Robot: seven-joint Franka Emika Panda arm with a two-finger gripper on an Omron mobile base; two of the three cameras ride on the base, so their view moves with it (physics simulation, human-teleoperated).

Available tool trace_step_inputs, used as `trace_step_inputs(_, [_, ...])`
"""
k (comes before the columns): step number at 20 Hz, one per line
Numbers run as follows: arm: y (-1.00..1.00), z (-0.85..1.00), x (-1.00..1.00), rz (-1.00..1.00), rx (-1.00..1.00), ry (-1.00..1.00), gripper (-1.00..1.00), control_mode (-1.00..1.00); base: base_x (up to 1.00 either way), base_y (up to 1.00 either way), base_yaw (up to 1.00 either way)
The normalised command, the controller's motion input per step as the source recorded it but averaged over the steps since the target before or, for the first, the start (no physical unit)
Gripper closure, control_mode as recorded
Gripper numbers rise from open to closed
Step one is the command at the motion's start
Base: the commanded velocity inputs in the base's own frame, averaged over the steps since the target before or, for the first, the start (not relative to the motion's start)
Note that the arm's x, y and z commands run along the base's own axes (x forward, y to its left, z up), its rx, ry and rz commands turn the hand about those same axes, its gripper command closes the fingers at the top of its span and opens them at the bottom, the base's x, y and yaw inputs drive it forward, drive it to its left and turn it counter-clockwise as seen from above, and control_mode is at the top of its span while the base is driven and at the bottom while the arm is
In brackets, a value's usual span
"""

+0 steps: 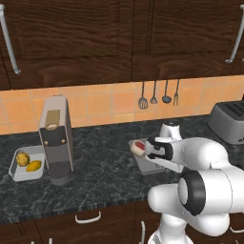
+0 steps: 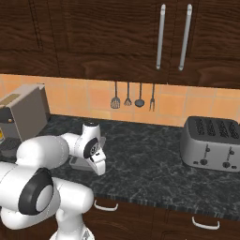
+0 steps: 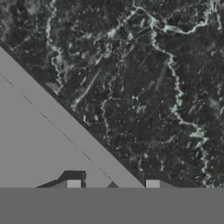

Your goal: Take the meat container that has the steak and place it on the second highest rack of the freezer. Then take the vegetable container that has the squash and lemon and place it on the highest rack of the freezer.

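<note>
We see the white arm bent low over the dark marbled tabletop (image 1: 105, 176), with its tool (image 3: 113, 184) down at the rim of a shallow grey rectangular meat container (image 1: 145, 164) lying toward the middle of the tabletop. In the hand view the two small finger tips stand on either side of the container's grey wall, one over the container and one over the stone; whether they have clamped onto that wall we cannot tell. The steak (image 1: 138, 147), a small red slab with a pale rim, sits at the far end of this container, just beside the arm's wrist.

Near the tabletop's left edge lies a second grey container (image 1: 16, 170) holding the bumpy yellow-brown squash (image 1: 22, 158) and the smooth yellow lemon (image 1: 33, 166), which touch or nearly touch. Just right of it stands a tall grey coffee machine (image 1: 56, 138). A silver four-slot toaster (image 2: 211, 144) rests toward the right end, by the orange tiled wall (image 1: 105, 102) where four dark utensils (image 1: 159, 95) hang.
</note>
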Motion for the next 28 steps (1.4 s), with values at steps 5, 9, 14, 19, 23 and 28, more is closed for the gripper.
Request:
trace_step_inputs(5, [0.00, 0.00, 0.00, 0.00, 0.00, 0.00, 1.00, -1.00, 0.00, 0.00, 0.00])
trace_step_inputs(9, [-0.03, 0.10, 0.00, 0.00, 0.00, -0.03, 1.00, -1.00, 0.00, 0.00, 0.00])
trace_step_inputs(14, [-0.02, 0.73, -0.01, -0.04, 0.00, -0.03, 1.00, -1.00, 0.00, 0.00, 0.00])
trace_step_inputs(19, [0.00, 0.74, -0.02, -0.14, 0.00, -0.08, 1.00, -1.00, 0.00, 0.00, 0.00])
trace_step_inputs(23, [-0.02, 0.68, -0.25, -0.17, 0.00, -0.05, 1.00, -1.00, 0.00, 0.00, 0.00])
trace_step_inputs(28, [-0.16, 0.72, -0.61, -0.11, 0.03, 0.00, 1.00, -1.00, 0.00, 0.00, 0.00])
